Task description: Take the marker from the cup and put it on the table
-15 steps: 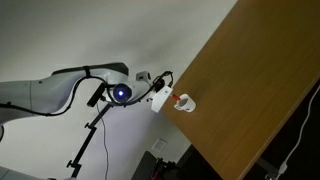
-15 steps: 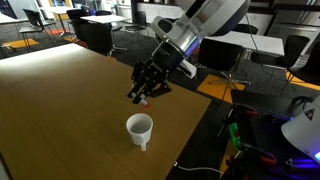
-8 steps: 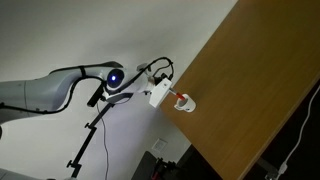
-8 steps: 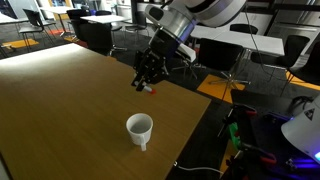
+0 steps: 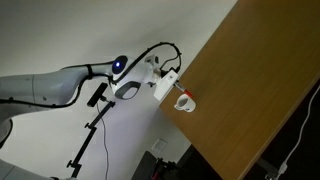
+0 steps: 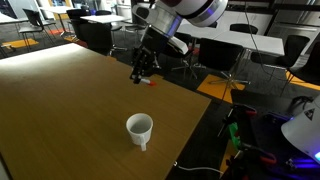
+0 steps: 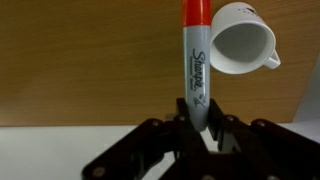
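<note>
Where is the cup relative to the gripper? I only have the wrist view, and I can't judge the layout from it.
Observer: In an exterior view the cup stands upright on the table, clearly apart from the gripper.
Operator: Which way from the cup is the gripper?
Observer: Beyond it as that camera looks, close to the table's far edge.
Operator: Is what I'm holding down on the table?
Observer: The marker hangs clear of the table in that exterior view, red end downward.
</note>
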